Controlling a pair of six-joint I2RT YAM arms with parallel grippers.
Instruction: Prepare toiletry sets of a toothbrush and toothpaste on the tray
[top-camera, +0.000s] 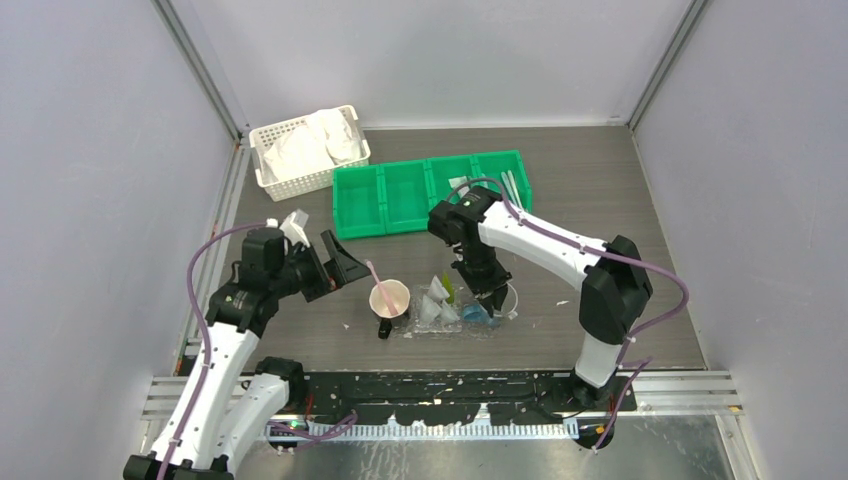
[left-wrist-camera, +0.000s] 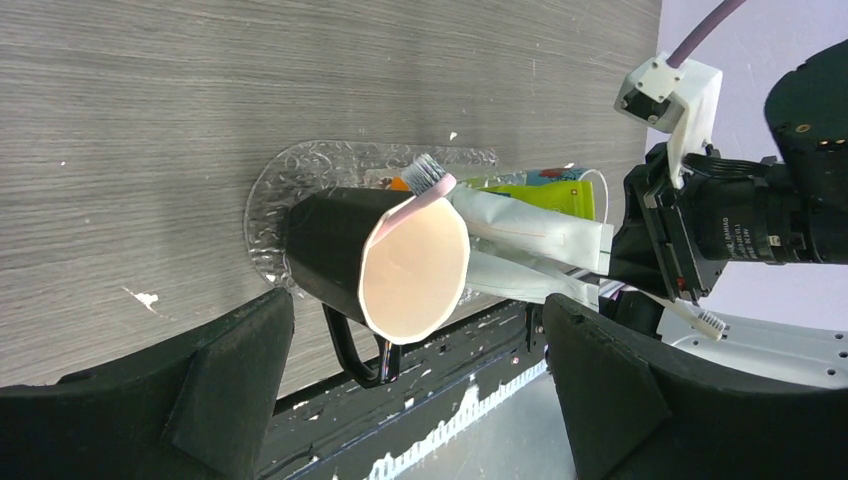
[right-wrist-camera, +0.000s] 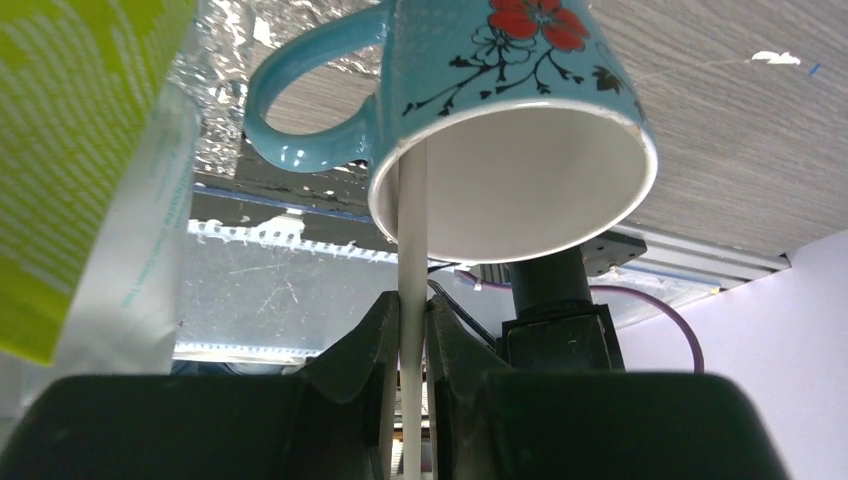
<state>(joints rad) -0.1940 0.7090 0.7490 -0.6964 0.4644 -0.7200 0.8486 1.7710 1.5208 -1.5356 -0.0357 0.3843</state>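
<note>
A clear tray (top-camera: 408, 330) lies near the table's front edge. On its left end stands a black mug (top-camera: 389, 300) with a pink toothbrush (left-wrist-camera: 430, 186) leaning in it. White toothpaste tubes (left-wrist-camera: 530, 236) and a yellow-green one (left-wrist-camera: 552, 197) sit mid-tray. At the right end is a teal flowered mug (right-wrist-camera: 500, 100). My right gripper (right-wrist-camera: 411, 300) hangs just above it, shut on a white toothbrush (right-wrist-camera: 411, 230) whose far end dips into that mug. My left gripper (left-wrist-camera: 415, 390) is open and holds nothing, left of the black mug.
A green four-compartment bin (top-camera: 430, 190) stands behind the tray, with more slim items (top-camera: 511, 185) in its right compartment. A white lattice basket (top-camera: 305, 150) with white contents sits at the back left. Grey walls close in both sides.
</note>
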